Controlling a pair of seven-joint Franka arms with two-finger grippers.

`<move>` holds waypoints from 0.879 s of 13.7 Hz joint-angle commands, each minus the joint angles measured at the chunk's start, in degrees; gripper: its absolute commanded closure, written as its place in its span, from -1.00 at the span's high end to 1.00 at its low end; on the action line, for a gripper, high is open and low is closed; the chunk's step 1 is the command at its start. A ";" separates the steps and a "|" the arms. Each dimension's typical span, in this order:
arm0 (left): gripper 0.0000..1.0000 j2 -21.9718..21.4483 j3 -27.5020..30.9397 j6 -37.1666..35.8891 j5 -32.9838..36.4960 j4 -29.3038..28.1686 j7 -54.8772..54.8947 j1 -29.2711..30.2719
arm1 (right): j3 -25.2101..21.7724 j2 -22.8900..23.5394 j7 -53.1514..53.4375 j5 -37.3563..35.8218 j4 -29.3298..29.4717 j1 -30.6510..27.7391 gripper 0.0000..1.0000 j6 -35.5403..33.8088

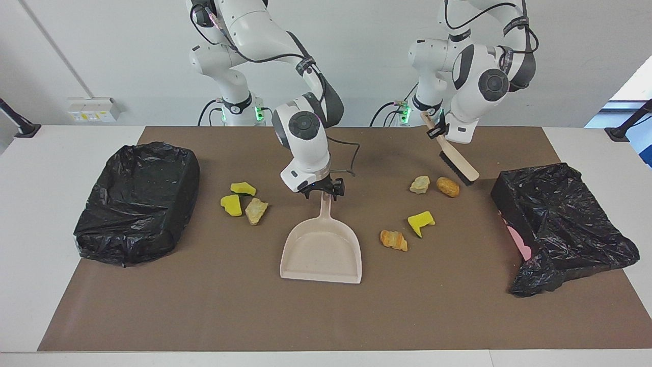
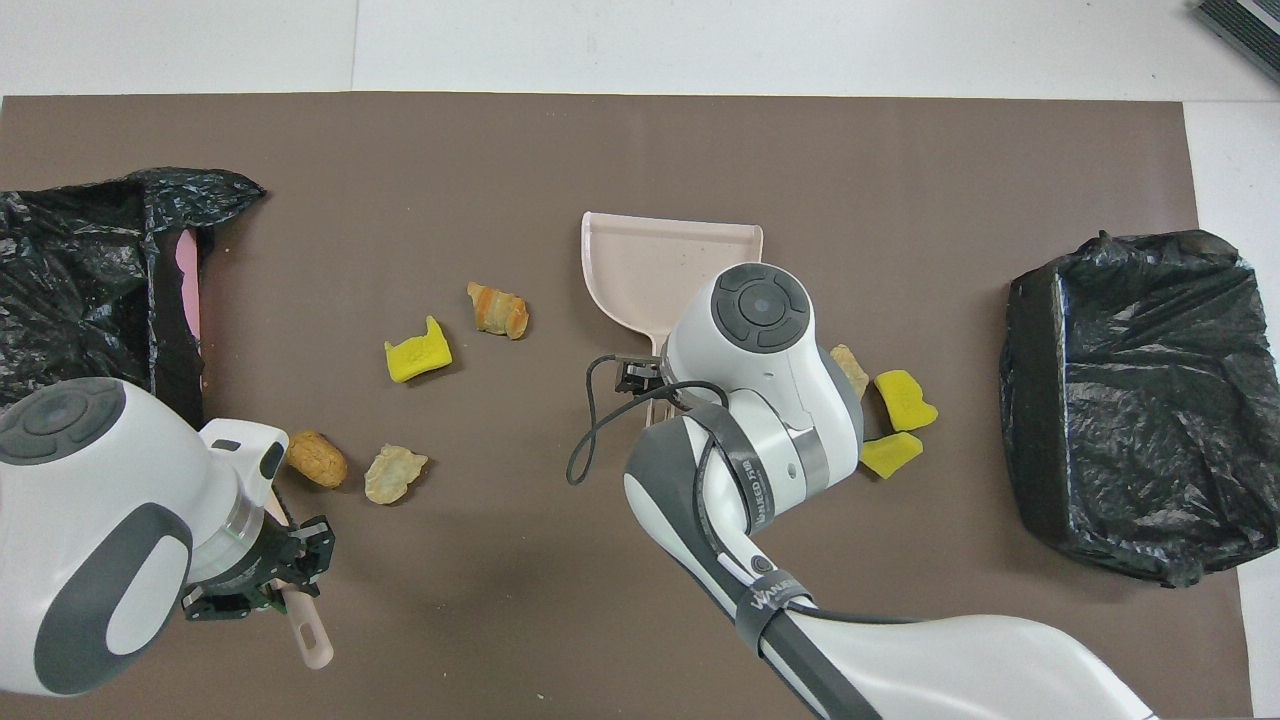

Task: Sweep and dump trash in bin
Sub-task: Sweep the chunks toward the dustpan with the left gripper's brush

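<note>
**Trash, seven scraps, loose on the brown mat.**
- Group of three, left of centre in the facing frame: two yellow sponge pieces and a tan lump, touching or nearly so.
- Group of four, right of centre, spread apart: a beige lump, a golden-brown lump, a yellow sponge wedge and a flaky bread piece.

Handling, by my guess: all light. The sponge is soft and springy, and the bread lumps are crumbly and apt to roll or skid ahead of bristles. They are better pushed than pinched, with the brush set down on the side away from the pan.

**Dustpan.** Beige and empty, flat at frame centre between the two groups, mouth toward the bottom edge. Best taken by its handle.

**Right gripper.** At the top of the dustpan handle. Whether it grips, I cannot tell.

**Left gripper.** Upper right of the frame, fingers pinching the brush, which hangs tilted, bristles clear of the mat above the group of four.

**Bins.** One black-bagged bin sits at the frame's left. A second bin at the right lies tipped, with pink showing.

**Counter.** White, under the mat.
</note>
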 commanded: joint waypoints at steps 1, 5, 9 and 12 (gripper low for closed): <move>-1.00 -4.01 -0.79 0.66 1.02 -4.88 -2.68 -0.04 | 0.23 -0.47 -1.91 0.17 -1.14 -0.35 -0.54 1.74; -1.00 -2.96 -1.41 8.21 0.93 -8.24 -7.18 -3.12 | 0.23 -0.38 -2.09 0.88 -0.09 -0.61 -1.00 0.60; -1.00 1.43 -1.50 14.71 -0.64 -8.15 -9.36 -6.98 | 0.68 -0.98 -18.58 3.34 0.71 -0.96 -1.00 1.82; -1.00 4.07 -1.50 21.30 -4.33 -7.80 -9.46 -9.62 | 0.15 -5.99 -35.16 2.72 -0.43 -4.73 -1.00 -3.51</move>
